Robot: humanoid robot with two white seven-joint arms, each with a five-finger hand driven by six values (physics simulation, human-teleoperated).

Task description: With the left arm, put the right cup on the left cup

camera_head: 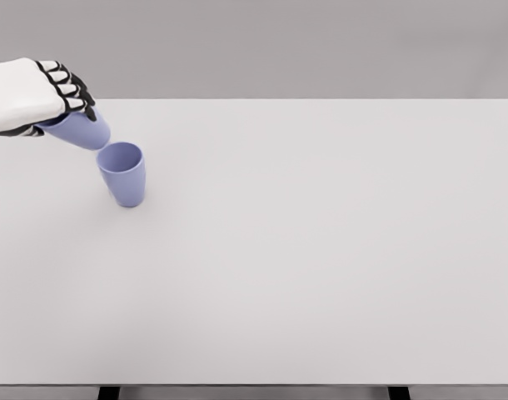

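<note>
A white five-finger left hand [33,96] with black finger joints comes in from the left edge of the head view, at the far left of the wide pale grey table [321,250]. Its fingers are curled around a smooth lavender-blue plastic cup [81,131], gripping it from above, so that only the lower part of that held cup shows below the fingers and palm. The held cup is tilted well away from upright: its long axis runs slantwise, from upper left under the hand down toward the lower right. Which end is the mouth cannot be told, since the hand covers much of it.

Just to the right of and nearer than the held cup stands a second lavender-blue plastic tumbler [123,173] on the table. It rests on its narrower base with its open mouth facing up, its long axis close to vertical though it reads as leaning slightly in this view. Its rim lies right beside the lower end of the held cup; whether the two touch cannot be told.

Neither cup carries any label, brand or writing that can be read. Two dark table legs [109,392] show below the near edge.
</note>
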